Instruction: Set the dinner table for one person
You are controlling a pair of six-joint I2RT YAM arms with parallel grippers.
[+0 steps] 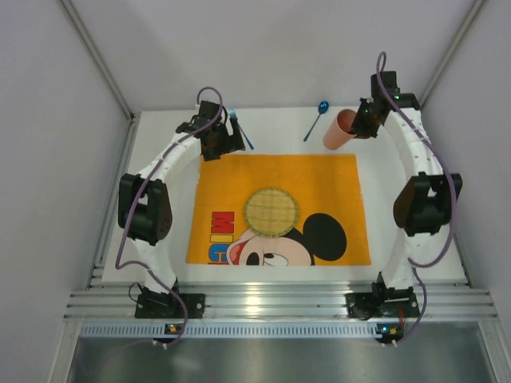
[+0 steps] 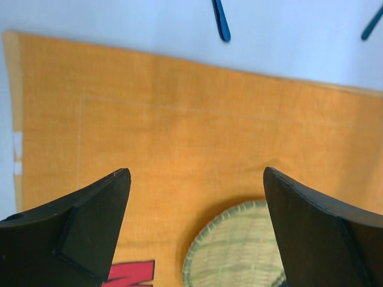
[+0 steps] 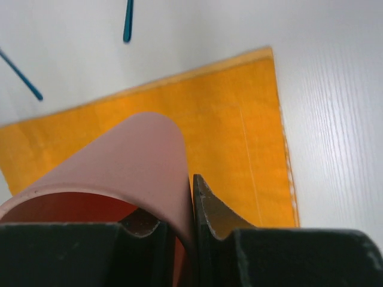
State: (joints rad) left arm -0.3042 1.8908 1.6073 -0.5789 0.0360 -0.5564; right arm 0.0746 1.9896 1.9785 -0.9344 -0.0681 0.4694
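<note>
The dinner table [image 1: 279,121] is a white top carrying an orange Mickey Mouse placemat [image 1: 319,191], with a round woven plate [image 1: 271,211] at the mat's middle. My right gripper [image 1: 363,120] is shut on the wall of a pink cup [image 1: 339,130] at the far right, off the mat's corner. The right wrist view shows one finger inside the cup [image 3: 119,161] and the other outside, at the right gripper [image 3: 173,203]. My left gripper [image 2: 195,173] hangs open and empty over the placemat [image 2: 179,119], with the woven plate [image 2: 236,251] just below it.
A blue fork [image 1: 242,134] lies on the white top by the left gripper [image 1: 222,144]. A blue spoon [image 1: 316,120] lies left of the cup. A silver rail [image 1: 279,303] runs along the near edge, and grey walls stand on three sides.
</note>
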